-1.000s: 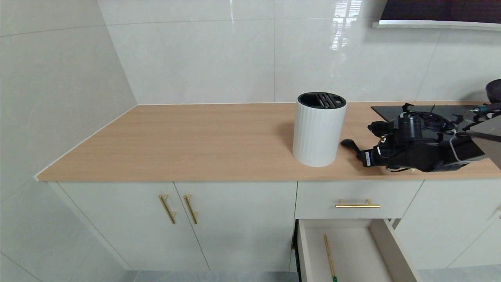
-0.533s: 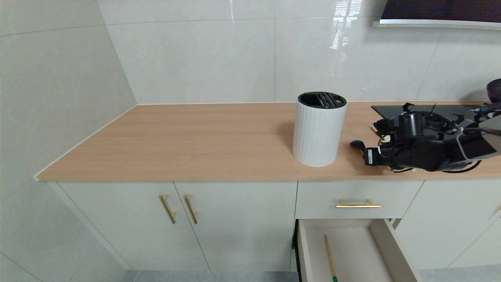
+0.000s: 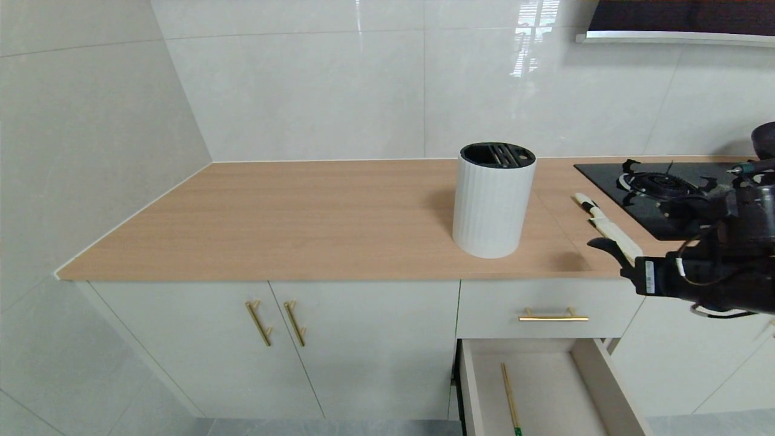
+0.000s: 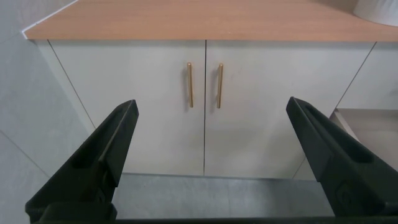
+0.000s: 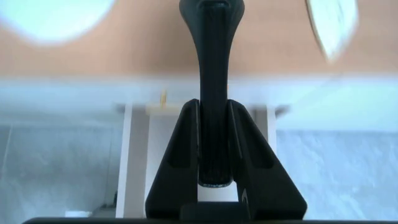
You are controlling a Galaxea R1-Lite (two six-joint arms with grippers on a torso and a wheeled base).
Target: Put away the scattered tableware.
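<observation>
My right gripper (image 3: 629, 271) hangs just off the counter's front edge at the right, shut on a black utensil (image 3: 601, 244) whose rounded tip points toward the white ribbed holder (image 3: 493, 209). From the right wrist, the black utensil (image 5: 213, 56) runs straight out between the closed fingers of that gripper (image 5: 213, 109), over the counter edge. A cream-handled knife (image 3: 607, 225) lies on the wooden counter (image 3: 315, 212) between holder and stove. Below, an open drawer (image 3: 605, 387) holds chopsticks (image 3: 509, 393). My left gripper (image 4: 211, 109) is open, low down, facing the cabinet doors (image 4: 205, 118).
A black gas stove (image 3: 660, 188) sits at the counter's right end. A shut drawer with a gold handle (image 3: 553, 316) is above the open one. The counter left of the holder is bare wood, with tiled walls behind and to the left.
My right arm has drawn back from beside the holder toward the front edge and to the right, carrying the black utensil. The cream-handled knife has come into sight.
</observation>
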